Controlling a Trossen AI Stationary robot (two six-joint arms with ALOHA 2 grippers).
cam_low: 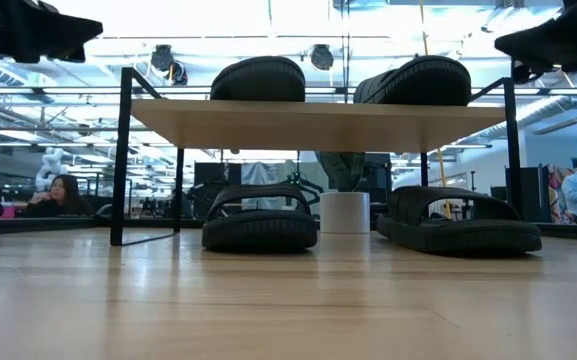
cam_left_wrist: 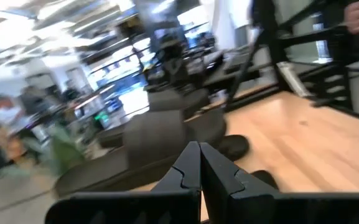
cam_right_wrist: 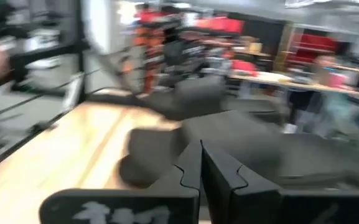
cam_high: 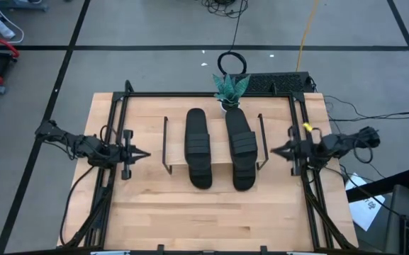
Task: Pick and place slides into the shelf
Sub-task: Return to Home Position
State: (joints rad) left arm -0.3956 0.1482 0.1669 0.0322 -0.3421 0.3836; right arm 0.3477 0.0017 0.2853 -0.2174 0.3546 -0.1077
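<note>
Slides [cam_low: 260,218]: two atop shelf [cam_low: 318,122], two beneath; task looks done. Left hand [cam_high: 142,154], right hand [cam_high: 275,150] clenched empty, shelf between them.

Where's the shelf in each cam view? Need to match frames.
High view: shelf mid-table, between left gripper and right gripper, two slides on top.
Low view: its board across the upper middle, slides above and beneath.
Left wrist view: blurred; shelf not distinguishable, dark slide shapes ahead.
Right wrist view: same.
Shared landmark: potted plant behind shelf from above; its white pot between the lower slides in low view.
</note>
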